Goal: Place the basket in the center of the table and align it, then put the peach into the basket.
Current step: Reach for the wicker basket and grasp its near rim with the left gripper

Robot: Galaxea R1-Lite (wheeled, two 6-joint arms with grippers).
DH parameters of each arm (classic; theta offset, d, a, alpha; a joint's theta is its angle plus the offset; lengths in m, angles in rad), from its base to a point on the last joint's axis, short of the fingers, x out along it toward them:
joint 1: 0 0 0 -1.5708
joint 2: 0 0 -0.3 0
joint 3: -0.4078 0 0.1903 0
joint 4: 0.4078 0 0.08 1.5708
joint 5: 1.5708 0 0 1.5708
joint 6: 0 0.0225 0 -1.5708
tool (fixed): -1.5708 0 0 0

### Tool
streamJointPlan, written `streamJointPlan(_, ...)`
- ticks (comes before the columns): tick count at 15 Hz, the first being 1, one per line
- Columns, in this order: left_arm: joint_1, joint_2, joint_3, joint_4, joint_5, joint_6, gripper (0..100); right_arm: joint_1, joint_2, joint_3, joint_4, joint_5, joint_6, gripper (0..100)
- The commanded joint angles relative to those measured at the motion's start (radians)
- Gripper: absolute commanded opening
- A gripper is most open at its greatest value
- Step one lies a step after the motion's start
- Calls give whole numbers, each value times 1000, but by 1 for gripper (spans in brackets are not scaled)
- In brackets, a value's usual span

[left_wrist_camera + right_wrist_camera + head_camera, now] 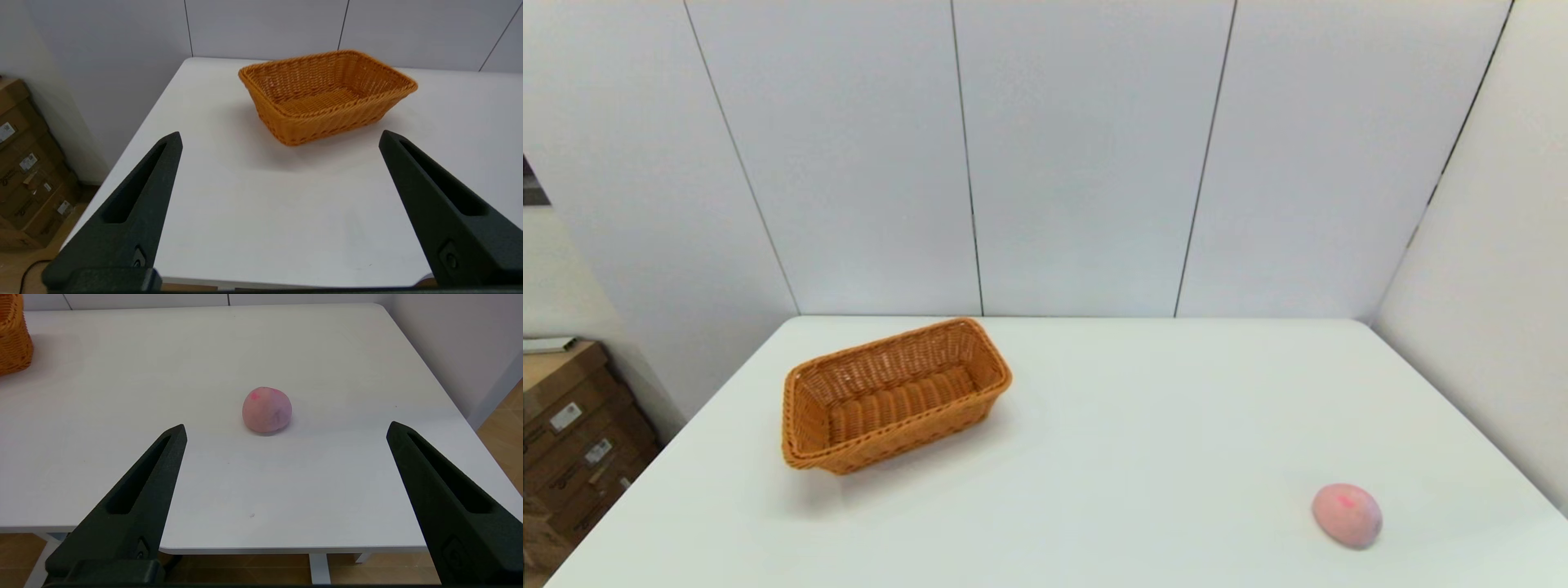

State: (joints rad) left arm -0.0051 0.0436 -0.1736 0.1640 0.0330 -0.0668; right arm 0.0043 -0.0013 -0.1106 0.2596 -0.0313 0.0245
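An orange-brown woven basket (894,396) lies empty on the white table (1094,425), left of the middle and turned at an angle to the table's edges. A pale pink peach (1346,514) rests near the front right corner. Neither arm shows in the head view. In the left wrist view my left gripper (280,136) is open, held back near the table's front edge with the basket (327,94) well beyond it. In the right wrist view my right gripper (286,428) is open too, short of the peach (267,409), which lies apart from both fingers.
Stacked cardboard boxes (572,433) stand on the floor off the table's left side. White wall panels (1078,163) close off the back and the right of the table. A corner of the basket (14,339) shows in the right wrist view.
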Motion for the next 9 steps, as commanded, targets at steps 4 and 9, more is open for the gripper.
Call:
streamJointPlan(4,2,1010,-569,35,36,-327,100,0,0,0,1,-1,-1,100)
streamJointPlan(9,2,1538,-741,35,35,-464,100,0,0,0,1,-1,-1,100)
